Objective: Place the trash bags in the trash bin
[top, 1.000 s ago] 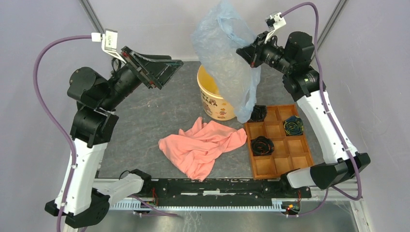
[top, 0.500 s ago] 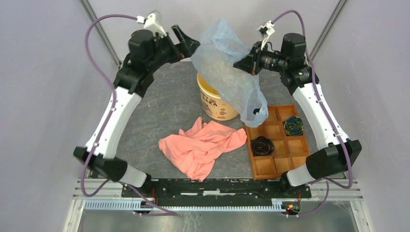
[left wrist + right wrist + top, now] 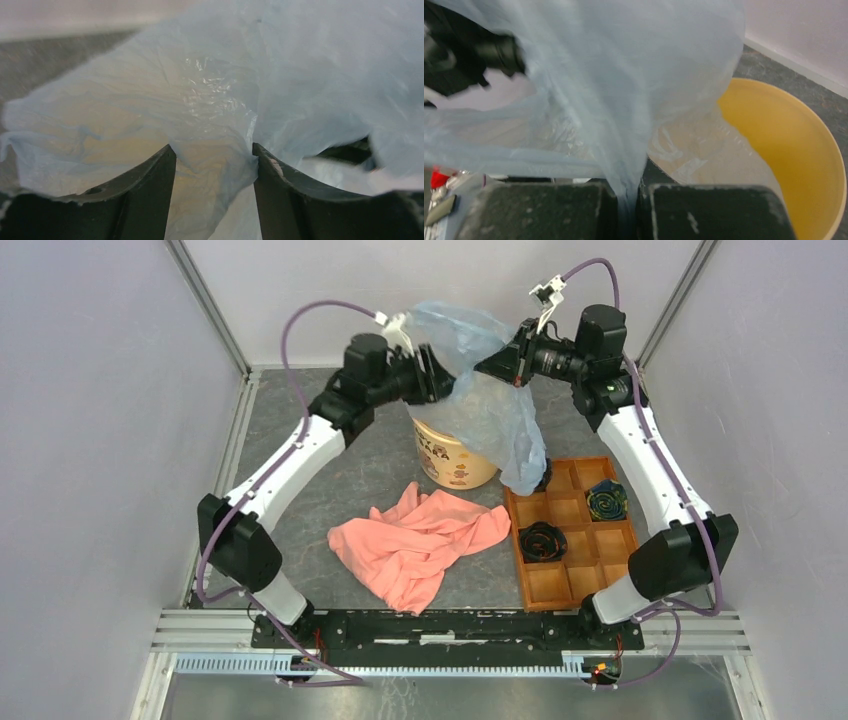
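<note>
Top external: my L gripper swung in from far left, jaws wide w/ trash bag film between. R gripper pinches bag top above trash bin. Prob. spreading it next.

Pale blue, see-through trash bag; yellow-tan trash bin (little cartoon pictures on its side); salmon-pink cloth; brown tray.

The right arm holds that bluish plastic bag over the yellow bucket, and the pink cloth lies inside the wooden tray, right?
Not quite: the top external view shows the pink cloth on the table beside the wooden tray, not inside it. The right gripper does hold the bag over the bucket.
</note>
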Controlling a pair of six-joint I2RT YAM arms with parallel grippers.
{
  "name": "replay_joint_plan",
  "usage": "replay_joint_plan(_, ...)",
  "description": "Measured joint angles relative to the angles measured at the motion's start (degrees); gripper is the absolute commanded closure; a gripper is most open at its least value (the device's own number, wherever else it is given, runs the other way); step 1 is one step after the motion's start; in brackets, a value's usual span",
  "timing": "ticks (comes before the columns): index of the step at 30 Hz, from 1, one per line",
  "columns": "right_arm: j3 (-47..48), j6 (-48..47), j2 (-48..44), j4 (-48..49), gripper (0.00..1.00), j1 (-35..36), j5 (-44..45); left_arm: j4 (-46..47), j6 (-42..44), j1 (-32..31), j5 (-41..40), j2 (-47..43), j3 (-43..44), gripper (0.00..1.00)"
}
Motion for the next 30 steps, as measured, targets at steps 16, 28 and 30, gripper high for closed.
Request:
replay_joint_plan(16,1.8,-6.6,5.1,-7.9,0.99,7.9,25.5,-5.1,3.1,-5.4,-3.9,1.5,-3.7,0.04)
replay_joint_plan(28,12.1,-20.7,15.6,-13.2,1.00,15.8,34.0,-14.4,8.9,-3.2,-19.6,-17.1,-6.5,0.00)
replay_joint_plan(30,14.1,-22.7,19.1,-14.4,0.99,17.0,32.6,-15.6,9.1,-2.5,-21.2,-20.9,-8.6,0.00)
